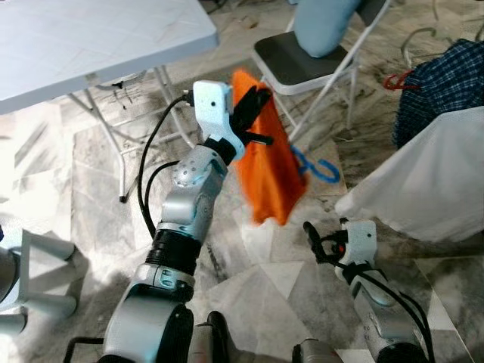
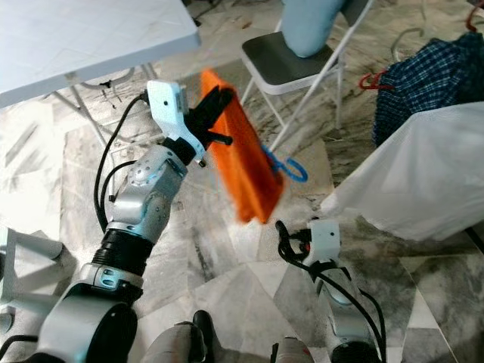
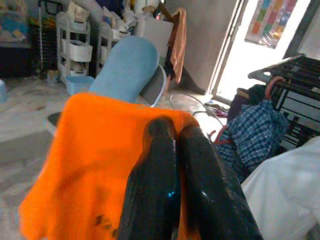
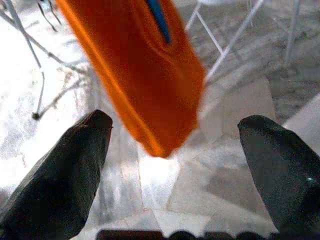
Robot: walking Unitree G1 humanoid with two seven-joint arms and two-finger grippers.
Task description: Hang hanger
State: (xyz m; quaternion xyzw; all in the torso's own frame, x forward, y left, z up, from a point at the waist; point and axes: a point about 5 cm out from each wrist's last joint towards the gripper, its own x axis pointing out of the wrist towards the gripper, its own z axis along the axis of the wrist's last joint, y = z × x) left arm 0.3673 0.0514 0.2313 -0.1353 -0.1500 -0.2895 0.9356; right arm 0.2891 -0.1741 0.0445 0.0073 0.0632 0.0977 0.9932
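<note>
An orange garment [image 1: 268, 155] hangs on a blue hanger whose hook [image 1: 321, 168] sticks out to its right. My left gripper [image 1: 253, 106] is raised and shut on the top of the orange garment and hanger; in the left wrist view the fingers [image 3: 167, 175] press together over the orange cloth [image 3: 95, 150]. My right gripper [image 1: 311, 231] stands open low over the floor, below the garment, with nothing between its fingers. The right wrist view looks at the orange garment [image 4: 145, 75] hanging between the spread fingertips [image 4: 60, 170].
A white folding table [image 1: 91, 45] stands at the left. A folding chair [image 1: 302, 64] with a light blue cushion [image 1: 321, 26] is behind the garment. A drying rack at the right carries a checked shirt [image 1: 435, 83], a red hanger [image 1: 397, 82] and a white sheet [image 1: 427, 181].
</note>
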